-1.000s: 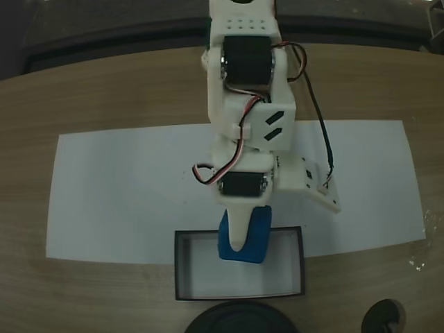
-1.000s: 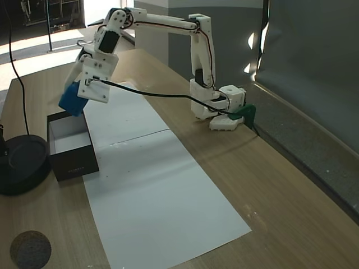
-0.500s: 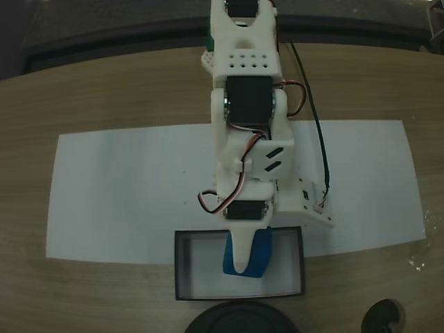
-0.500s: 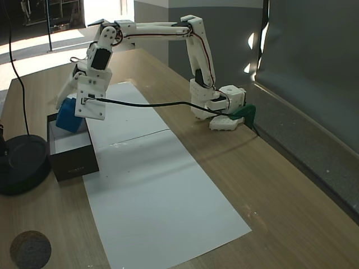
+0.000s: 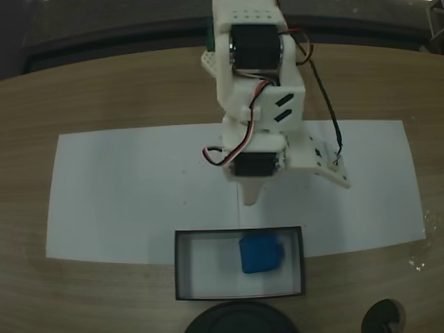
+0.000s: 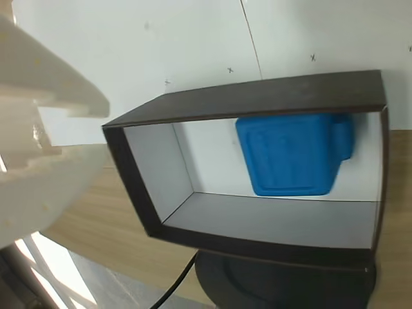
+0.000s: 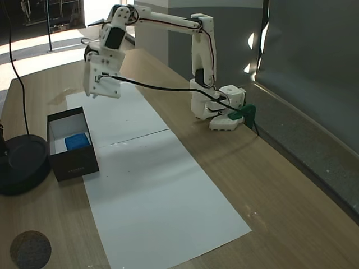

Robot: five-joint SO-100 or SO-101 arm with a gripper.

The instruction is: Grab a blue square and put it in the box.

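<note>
Both fixed views show the blue square (image 5: 261, 255) lying loose on the white floor of the box (image 5: 182, 266), right of the middle as the top-down fixed view has it, with a bare strip of floor between it and the right-hand wall. The fingers (image 5: 251, 195) hang above the white paper (image 5: 125, 194), clear of the box's far wall and well apart from the cube; nothing is held between them. One pointed white tip shows in the top-down view, and whether the fingers are spread wide or drawn close I cannot tell.

From the side-on fixed view the arm (image 7: 168, 22) reaches out from its base across the desk (image 7: 235, 168), its gripper head raised high over the paper behind the box (image 7: 73, 162), the cube (image 7: 77, 141) sitting low inside.

Wrist view looks down into the box (image 6: 141, 193): the blue square (image 6: 290, 154) rests against the white floor, its faint raised square facing up, and a round black object (image 6: 283, 286) sits just beside the box's near wall.
</note>
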